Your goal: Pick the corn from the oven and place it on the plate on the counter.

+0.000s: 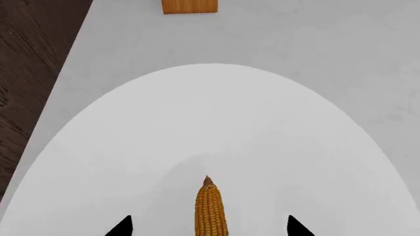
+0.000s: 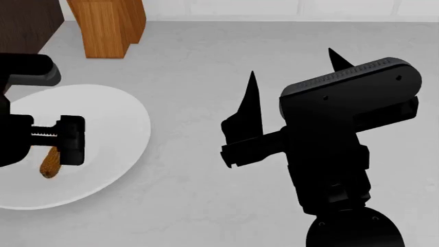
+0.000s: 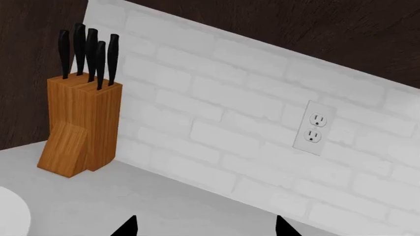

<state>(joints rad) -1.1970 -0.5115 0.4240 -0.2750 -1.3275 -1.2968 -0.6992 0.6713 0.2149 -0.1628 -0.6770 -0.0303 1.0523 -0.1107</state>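
Note:
The corn (image 1: 210, 209), a yellow-orange cob with a brown tip, lies on the white plate (image 1: 217, 123). My left gripper (image 1: 210, 227) hangs just over it, open, its black fingertips (image 1: 121, 226) wide apart on either side and clear of the cob. In the head view the corn (image 2: 49, 162) shows below the left gripper (image 2: 65, 139), on the plate (image 2: 110, 118) at the left of the grey counter (image 2: 205, 62). My right gripper (image 2: 295, 82) is raised over the counter's middle, open and empty. The oven is out of view.
A wooden knife block (image 2: 106, 25) stands at the back of the counter, behind the plate; the knife block (image 3: 82, 128) holds several black-handled knives. A white brick wall with an outlet (image 3: 315, 128) backs the counter. Dark wood (image 1: 26, 73) borders the counter's side.

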